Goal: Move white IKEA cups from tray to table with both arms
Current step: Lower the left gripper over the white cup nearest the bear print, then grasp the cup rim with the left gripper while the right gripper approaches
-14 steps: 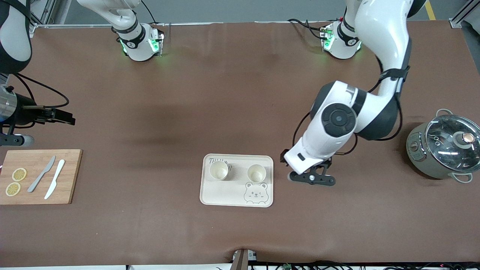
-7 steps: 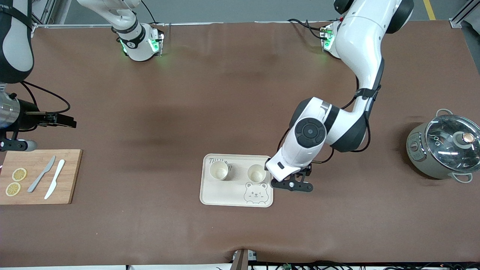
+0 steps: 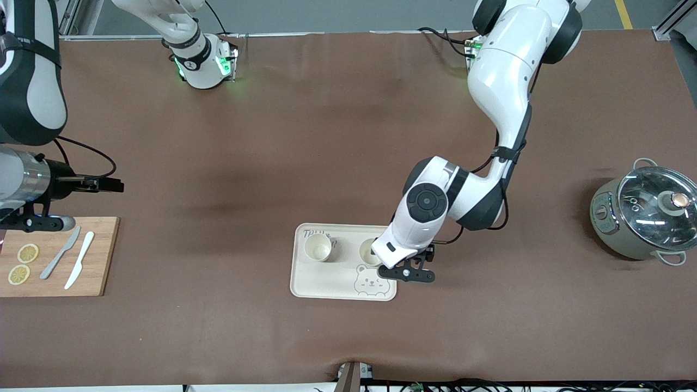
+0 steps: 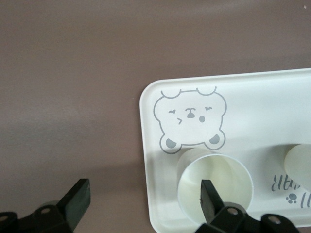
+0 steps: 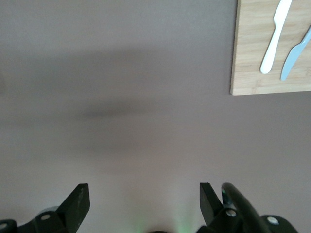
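Note:
Two white IKEA cups stand upright on the cream bear-printed tray point(image 3: 310, 283). One cup point(image 3: 318, 247) shows whole. The other cup point(image 3: 368, 252) is partly hidden by the left arm's hand. In the left wrist view my left gripper point(image 4: 144, 200) is open above the tray's edge: one finger point(image 4: 210, 196) hangs over the mouth of the nearer cup point(image 4: 228, 177), the other finger point(image 4: 77, 198) over bare table beside the tray. The second cup point(image 4: 300, 158) shows at the view's edge. My right gripper point(image 3: 111, 185) point(image 5: 143, 201) is open and empty above bare table near the cutting board.
A wooden cutting board point(image 3: 103, 256) point(image 5: 252, 58) with two lemon slices point(image 3: 23, 263) and two knives point(image 3: 71, 258) lies at the right arm's end. A lidded grey pot point(image 3: 642, 215) stands at the left arm's end. Brown mat covers the table.
The left arm has swung from beside the tray to over its edge, bringing one finger above the cup. The right gripper has drifted slightly toward the cutting board. Both stayed open.

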Robot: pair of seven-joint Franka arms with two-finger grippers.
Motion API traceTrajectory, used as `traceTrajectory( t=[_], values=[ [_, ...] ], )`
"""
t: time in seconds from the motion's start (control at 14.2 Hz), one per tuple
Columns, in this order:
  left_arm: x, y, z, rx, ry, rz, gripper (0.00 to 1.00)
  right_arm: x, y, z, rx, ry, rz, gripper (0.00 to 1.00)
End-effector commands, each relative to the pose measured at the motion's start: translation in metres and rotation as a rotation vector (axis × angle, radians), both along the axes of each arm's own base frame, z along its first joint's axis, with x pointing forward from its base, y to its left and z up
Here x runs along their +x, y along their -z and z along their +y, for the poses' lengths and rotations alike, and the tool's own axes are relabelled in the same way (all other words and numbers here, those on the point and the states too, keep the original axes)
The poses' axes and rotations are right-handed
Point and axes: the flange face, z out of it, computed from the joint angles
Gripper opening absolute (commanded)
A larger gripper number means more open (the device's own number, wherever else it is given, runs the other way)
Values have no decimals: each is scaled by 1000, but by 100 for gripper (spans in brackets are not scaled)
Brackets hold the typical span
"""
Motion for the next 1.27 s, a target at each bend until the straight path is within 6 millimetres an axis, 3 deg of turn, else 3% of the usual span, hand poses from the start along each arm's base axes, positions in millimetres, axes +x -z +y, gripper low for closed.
traceTrajectory(
  t=[0.0,0.35,0.56,1.06,1.2],
  values=[
    [3,6,-11,9,-4,-34,100,-6,3,9,5,97,30,100],
    [-4,25,-21,12,11,-27,100,-6,7,29,35,165,46,100],
    [-5,35,-23,7,-4,-27,100,0,29,54,1,231,73,100],
    [-5,60,-27,-8,-6,-45,100,4,47,80,12,306,106,100],
    [-5,62,-27,-10,-7,-49,100,9,62,94,30,336,114,100]
  ],
)
